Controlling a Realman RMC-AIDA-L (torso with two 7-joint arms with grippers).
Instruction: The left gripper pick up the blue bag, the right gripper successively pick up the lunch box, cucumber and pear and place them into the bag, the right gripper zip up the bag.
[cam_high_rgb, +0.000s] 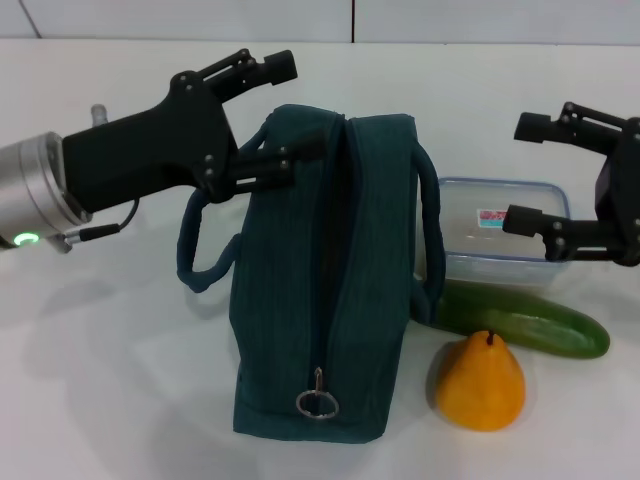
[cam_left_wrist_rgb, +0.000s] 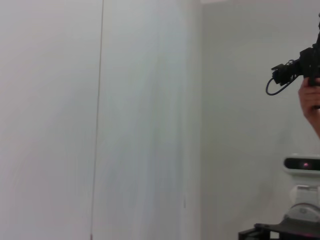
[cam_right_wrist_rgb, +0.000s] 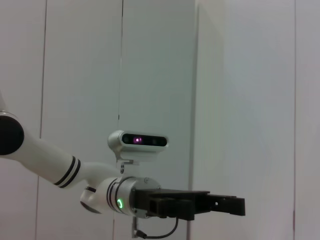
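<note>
Black left gripper (cam_high_rgb: 283, 110), jaws spread, sits at the blue bag's (cam_high_rgb: 320, 290) far upper-left corner, beside the left handle (cam_high_rgb: 205, 245), nothing gripped. Bag's long axis runs away from the robot, zipper closed. Right gripper (cam_high_rgb: 525, 175) hangs released over the lunch box (cam_high_rgb: 495, 235); cucumber (cam_high_rgb: 525, 320) and pear (cam_high_rgb: 482, 382) lie nearer. Right wrist view alone shows the left gripper side-on (cam_right_wrist_rgb: 227, 206).

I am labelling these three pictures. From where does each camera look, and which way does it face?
Head view: from the robot's head, down at the blue bag; the left gripper and the right gripper show, both open.
Left wrist view: sideways at a wall; none of its own arm shows.
Right wrist view: sideways at a wall; shares the left gripper with the head view.
</note>
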